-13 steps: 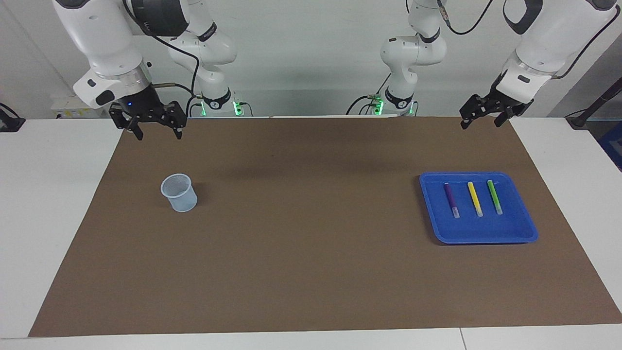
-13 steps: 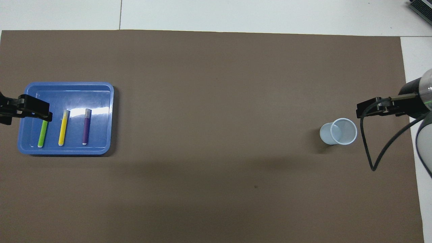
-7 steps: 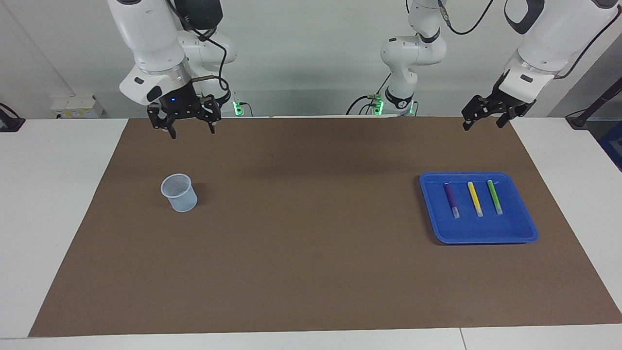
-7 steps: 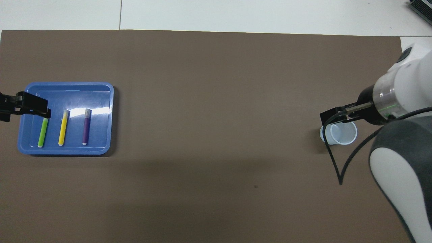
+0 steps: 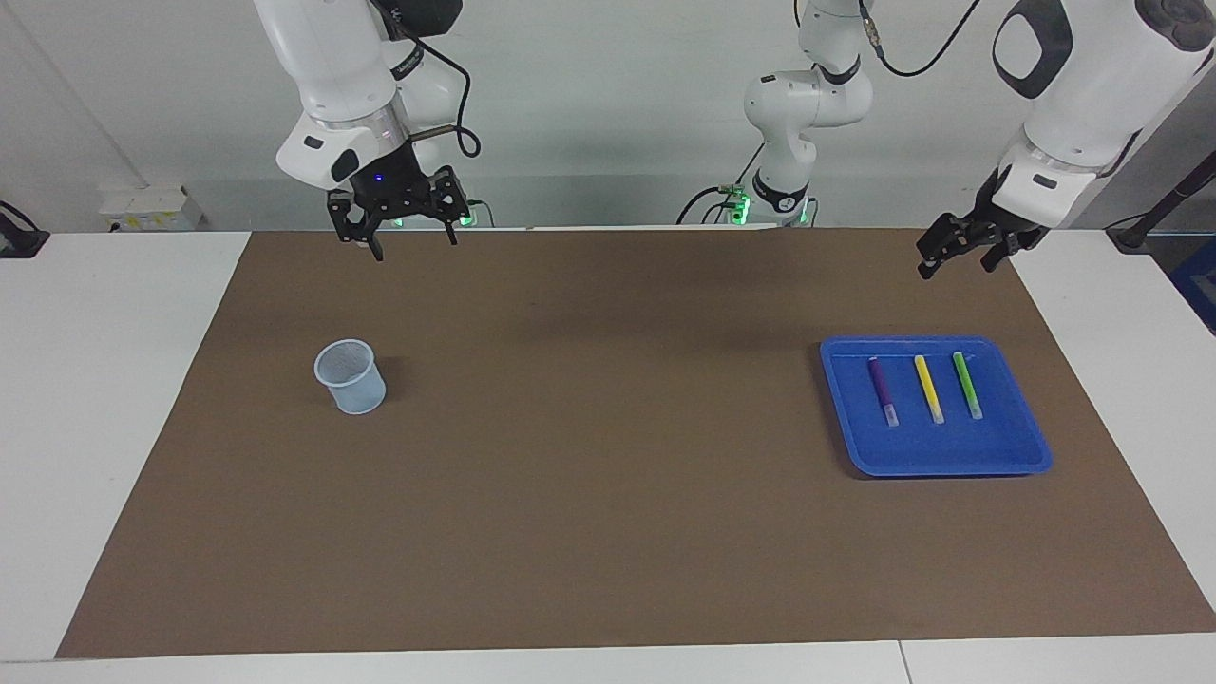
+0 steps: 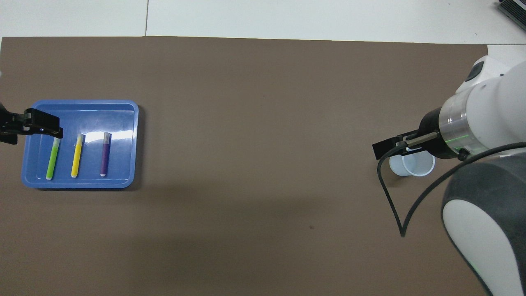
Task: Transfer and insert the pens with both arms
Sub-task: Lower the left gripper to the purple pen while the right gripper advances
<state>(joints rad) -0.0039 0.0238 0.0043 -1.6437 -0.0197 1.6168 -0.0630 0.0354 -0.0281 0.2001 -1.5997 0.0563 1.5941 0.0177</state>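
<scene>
Pens (image 5: 926, 388) unlabelled in blue tray (image 5: 1007, 456); no legible writing anywhere.

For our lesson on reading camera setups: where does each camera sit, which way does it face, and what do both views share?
Facing view: high across the table, looking at the robots; shows both arms' lower parts, left gripper and right gripper raised, open.
Overhead view: high above the robots' end, looking steeply down; shows only the grippers and part of the right arm.
Shared: tray, three pens, cup, brown mat.
</scene>
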